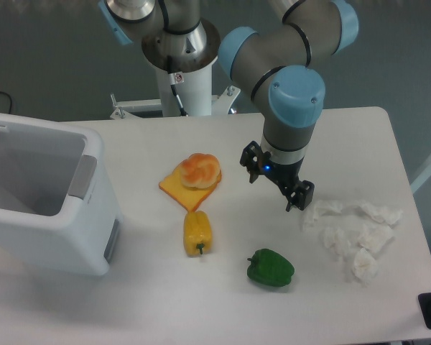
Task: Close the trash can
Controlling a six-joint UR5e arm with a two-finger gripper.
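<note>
White surface (129, 302) carries the trash can (47, 198), lid open, far left; the gripper (274, 185) hovers mid-scene, jaws spread, empty.

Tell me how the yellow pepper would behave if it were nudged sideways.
The yellow pepper lies on its side on the smooth table, so it would probably roll or slide rather than tip. Its glossy skin looks slippery. It seems rigid, likely light and hollow.

Your arm reached in from above, wrist bent straight down. Gripper (274, 181) hung with fingers spread wide, nothing between them, one finger (299, 197) lower right of the other.
</note>
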